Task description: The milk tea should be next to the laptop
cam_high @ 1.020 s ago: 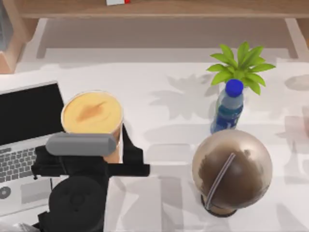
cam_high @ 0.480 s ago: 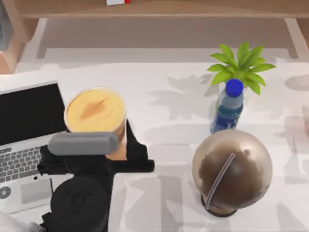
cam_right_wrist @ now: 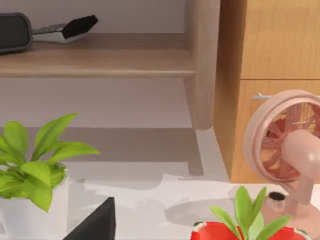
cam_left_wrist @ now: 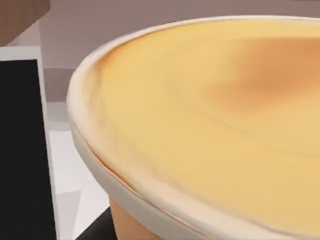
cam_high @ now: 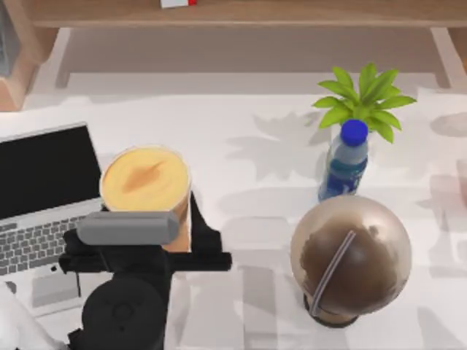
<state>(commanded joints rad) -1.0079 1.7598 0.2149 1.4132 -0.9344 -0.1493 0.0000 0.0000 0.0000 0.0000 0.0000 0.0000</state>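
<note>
The milk tea [cam_high: 144, 180] is a tapered cup with a flat yellow-orange sealed top. It stands upright just right of the laptop [cam_high: 44, 189], whose black screen and grey keyboard lie at the table's left. My left gripper [cam_high: 157, 232] is shut on the cup's lower body from the near side, and a black finger [cam_high: 203, 232] shows at the cup's right. The fingertips are mostly hidden under the lid. In the left wrist view the milk tea top [cam_left_wrist: 215, 115] is very close, with the laptop screen [cam_left_wrist: 20, 150] beside it. My right wrist camera faces a wooden shelf unit.
A large brown globe with a metal arc stands at the near right. Behind it are a blue bottle [cam_high: 346, 164] and a green plant [cam_high: 365, 98]. A wooden shelf [cam_high: 241, 14] runs along the back. A pink fan [cam_right_wrist: 290, 145] is in the right wrist view.
My left gripper and the milk tea have shifted slightly right and toward the near edge. The cup top looks a little smaller, as if lower.
</note>
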